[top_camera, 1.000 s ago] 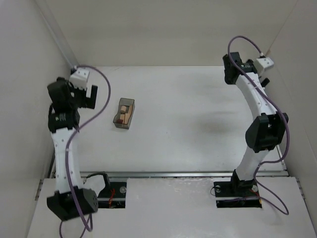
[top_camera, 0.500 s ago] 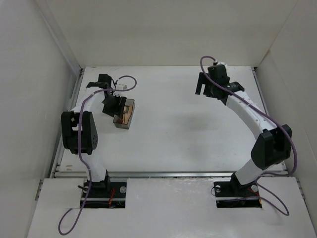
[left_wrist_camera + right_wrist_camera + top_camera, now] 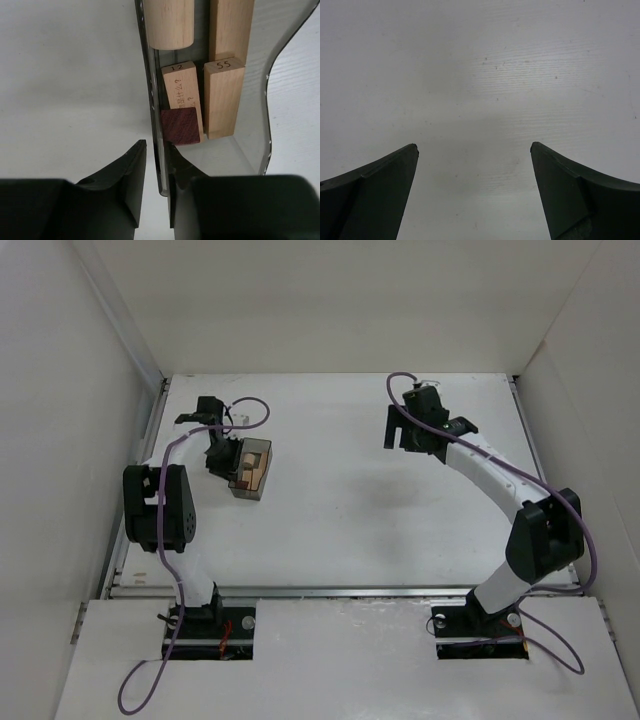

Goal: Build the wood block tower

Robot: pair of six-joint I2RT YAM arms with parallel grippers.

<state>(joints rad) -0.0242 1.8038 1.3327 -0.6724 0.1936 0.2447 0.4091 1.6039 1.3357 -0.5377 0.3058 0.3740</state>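
The wood blocks lie inside a clear grey tray (image 3: 243,488) at the table's left. In the left wrist view I see a dark red-brown cube (image 3: 181,126), a pale block marked 12 (image 3: 181,82), a pale block marked 55 (image 3: 223,95), a pale round piece (image 3: 167,22) and a long pale plank (image 3: 231,27). My left gripper (image 3: 156,145) (image 3: 226,462) is shut on the tray's left wall (image 3: 149,85), one finger outside and one inside next to the cube. My right gripper (image 3: 474,146) (image 3: 398,432) hangs open over bare table at mid-right, with nothing between its fingers.
White walls enclose the table on the left, back and right. The left wall stands close behind the left arm (image 3: 160,502). A metal rail (image 3: 340,591) runs along the near edge by the arm bases.
The left arm came down from the left wall to the tray, and its jaws closed on the tray's wall. The right arm swung from the back right toward the middle.
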